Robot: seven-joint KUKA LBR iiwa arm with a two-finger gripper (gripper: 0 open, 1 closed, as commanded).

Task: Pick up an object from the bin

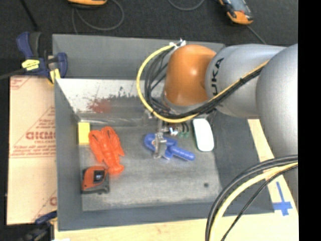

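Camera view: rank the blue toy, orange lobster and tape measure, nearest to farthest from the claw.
1. Blue toy, mid-bin, right under the claw.
2. Orange lobster, to the claw's left in the view.
3. Tape measure, bin's lower-left corner.

1. Blue plastic thing [180, 153], mid bin: centre hidden behind gripper [161, 147], so whole shape can't be told.
2. Green thing [186, 133], just far of blue one: mostly under the wrist, only a sliver shows; kind unclear.
3. White rounded obj [203, 135], right of the green one: far end tucked under the arm.
4. Bin [150, 185]: right part of far wall and far-right corner covered by orange cover [184, 77] and arm.
5. Tape measure [95, 179], near-left: label too small to read.
6. Cables [241, 190], near-right: cut off by bottom edge.
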